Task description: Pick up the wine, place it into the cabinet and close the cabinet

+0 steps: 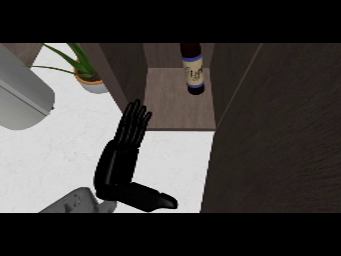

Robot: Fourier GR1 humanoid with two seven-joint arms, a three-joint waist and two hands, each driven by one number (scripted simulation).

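Wine bottle [193,69] stands on the cabinet shelf [174,107] at top centre, released. My left hand [123,155], centre-left, is wide: fingers straight, pointing toward the shelf, holding nothing. Right hand out of view. The open cabinet door [287,135] fills the right of frame. Closing is what remains, I judge: sweep the door without touching the bottle. Bottle label pale with a blue band; writing illegible.

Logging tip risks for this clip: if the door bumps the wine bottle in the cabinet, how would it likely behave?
The wine bottle stands upright, tall and narrow, so a nudge could probably tip it. Its round body would likely roll on the cabinet shelf. It looks rigid, probably glass, so fragile.
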